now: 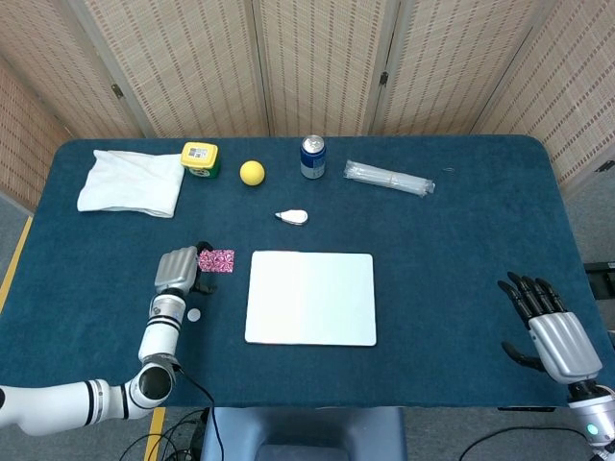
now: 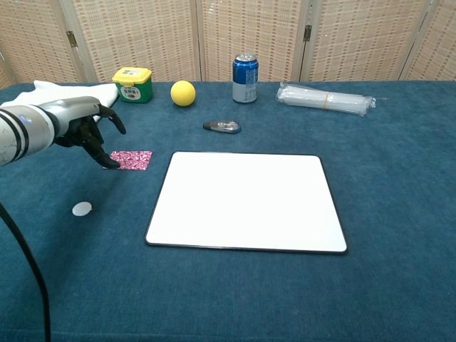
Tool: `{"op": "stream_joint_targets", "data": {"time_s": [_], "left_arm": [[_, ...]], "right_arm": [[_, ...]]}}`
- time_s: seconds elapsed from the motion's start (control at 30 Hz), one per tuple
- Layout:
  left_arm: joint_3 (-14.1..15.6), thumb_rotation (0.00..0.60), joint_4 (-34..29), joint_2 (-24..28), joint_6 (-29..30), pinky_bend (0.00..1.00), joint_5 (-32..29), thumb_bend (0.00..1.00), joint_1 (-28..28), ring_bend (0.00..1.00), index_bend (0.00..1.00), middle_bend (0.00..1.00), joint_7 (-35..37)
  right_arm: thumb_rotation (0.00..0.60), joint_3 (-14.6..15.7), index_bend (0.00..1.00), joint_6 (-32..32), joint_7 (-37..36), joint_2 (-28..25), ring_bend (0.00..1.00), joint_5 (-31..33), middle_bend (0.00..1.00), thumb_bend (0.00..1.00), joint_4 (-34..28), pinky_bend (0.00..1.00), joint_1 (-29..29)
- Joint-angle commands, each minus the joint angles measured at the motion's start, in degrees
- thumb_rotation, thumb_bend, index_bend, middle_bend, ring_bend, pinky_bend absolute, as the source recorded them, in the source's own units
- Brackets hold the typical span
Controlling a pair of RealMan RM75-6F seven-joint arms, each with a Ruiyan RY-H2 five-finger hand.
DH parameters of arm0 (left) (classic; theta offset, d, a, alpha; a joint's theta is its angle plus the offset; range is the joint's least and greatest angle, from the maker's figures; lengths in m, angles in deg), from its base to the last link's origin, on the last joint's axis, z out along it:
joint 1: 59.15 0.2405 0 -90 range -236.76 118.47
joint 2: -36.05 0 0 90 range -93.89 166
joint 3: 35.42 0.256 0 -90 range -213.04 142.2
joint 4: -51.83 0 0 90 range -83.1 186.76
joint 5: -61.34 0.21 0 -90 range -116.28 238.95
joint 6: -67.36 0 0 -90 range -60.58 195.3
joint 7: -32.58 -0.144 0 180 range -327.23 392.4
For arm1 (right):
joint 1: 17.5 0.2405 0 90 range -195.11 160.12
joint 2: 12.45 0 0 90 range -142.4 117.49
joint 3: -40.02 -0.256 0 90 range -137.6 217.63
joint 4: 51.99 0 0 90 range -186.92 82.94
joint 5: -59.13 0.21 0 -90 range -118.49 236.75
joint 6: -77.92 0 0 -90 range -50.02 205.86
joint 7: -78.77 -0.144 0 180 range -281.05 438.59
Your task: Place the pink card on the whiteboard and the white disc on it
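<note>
Left hand (image 2: 89, 127) hangs low over the table's blue cloth (image 1: 452, 250), fingers spread and curved downward, their dark tips at the left edge of the pink card (image 2: 132, 159). From where I stand I cannot tell whether a fingertip actually touches the card or only hovers at its corner; the hand has hold of nothing. In the head view the same hand (image 1: 178, 268) sits just left of the card (image 1: 217, 259), its silver back facing up.

Just beside the card, to its right, lies the whiteboard (image 2: 246, 201), flat and bare, with a thin dark rim. The card rests on the cloth, apart from the board. The white disc (image 2: 82, 209) lies on the cloth nearer the front edge, below the hand and left of the board.

Right hand (image 1: 550, 327) rests far off at the other side of the table, palm down, dark fingers spread, holding nothing.

Along the back of the table sit a folded white cloth (image 1: 132, 181), a yellow-lidded green tub (image 2: 132, 84), a yellow ball (image 2: 183, 92), a blue can (image 2: 244, 68) and a clear plastic packet (image 2: 325, 99). A small white-and-grey gadget (image 2: 222, 127) lies between the can and the board.
</note>
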Motion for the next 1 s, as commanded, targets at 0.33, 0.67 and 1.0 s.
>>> {"op": "stream_joint_targets", "data": {"time_s": [0.33,0.67,1.0], "left_arm": [[1.95,0.6,10.86,-1.49,-11.95,1.0,9.28,0.25,-0.5,1.0,0.26,1.0,8.82],[2.42,0.6,21.76,-3.95,-20.03,1.0,8.64,0.25,-2.94,1.0,0.28,1.0,11.46],[3.11,0.6,25.32,-4.79,-21.77,1.0,10.22,0.25,-2.89,1.0,0.32,1.0,14.06]], "right_arm": [[0.6,-0.01,0.0,0.23,2.26,0.72,0.0,0.29,0.0,0.16,-0.4,0.0,-0.28],[0.6,-1.03,0.0,-1.58,3.98,1.29,0.0,2.93,0.0,0.16,-0.69,0.0,0.38],[0.6,-1.24,0.0,-1.79,4.37,1.31,0.0,3.49,0.0,0.16,-0.89,0.0,0.47]]}}
